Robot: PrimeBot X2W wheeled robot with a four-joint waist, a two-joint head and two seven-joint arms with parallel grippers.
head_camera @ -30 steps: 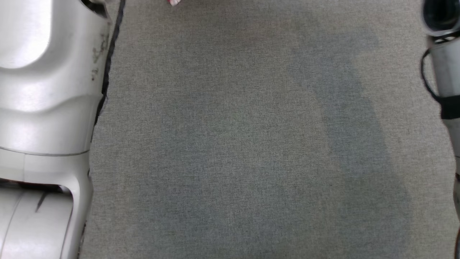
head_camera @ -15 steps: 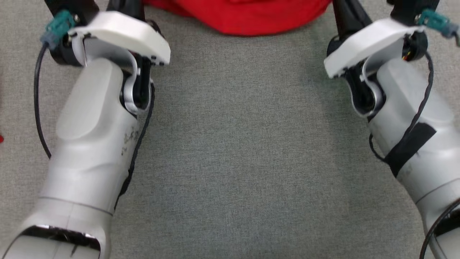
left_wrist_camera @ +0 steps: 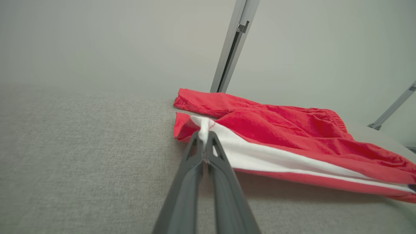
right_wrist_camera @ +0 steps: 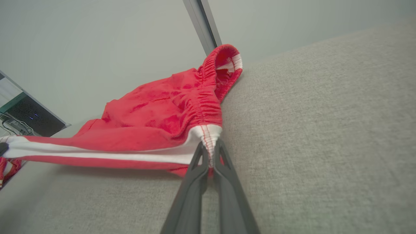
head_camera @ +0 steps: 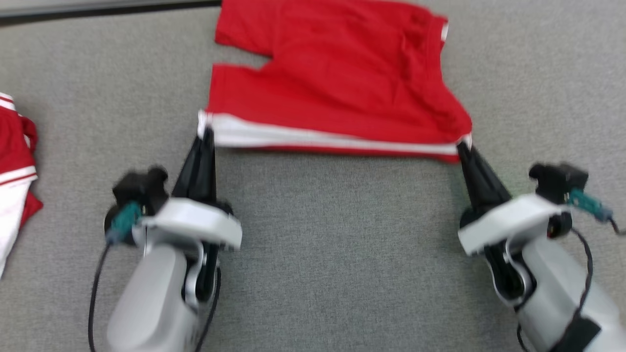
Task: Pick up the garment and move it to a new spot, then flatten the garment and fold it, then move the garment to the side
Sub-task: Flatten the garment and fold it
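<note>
The garment (head_camera: 332, 83) is a pair of red shorts with a white side stripe, spread on the grey cloth surface, its striped edge nearest me and raised a little. My left gripper (head_camera: 206, 131) is shut on the stripe's left corner, seen pinched in the left wrist view (left_wrist_camera: 204, 136). At the waistband end, my right gripper (head_camera: 462, 145) is shut on the stripe's right corner (right_wrist_camera: 209, 147). The elastic waistband (right_wrist_camera: 224, 61) stands up behind it. The garment (left_wrist_camera: 292, 136) stretches between the two grippers.
Another red and white garment (head_camera: 14, 161) lies at the left edge of the grey surface (head_camera: 342, 254). A dark strip (head_camera: 98, 9) runs along the far edge. Pale wall and metal posts (left_wrist_camera: 232, 45) stand behind.
The head camera has tilted up: first bare grey surface, then the arms and the garment's near edge, now the whole garment held taut by both shut grippers.
</note>
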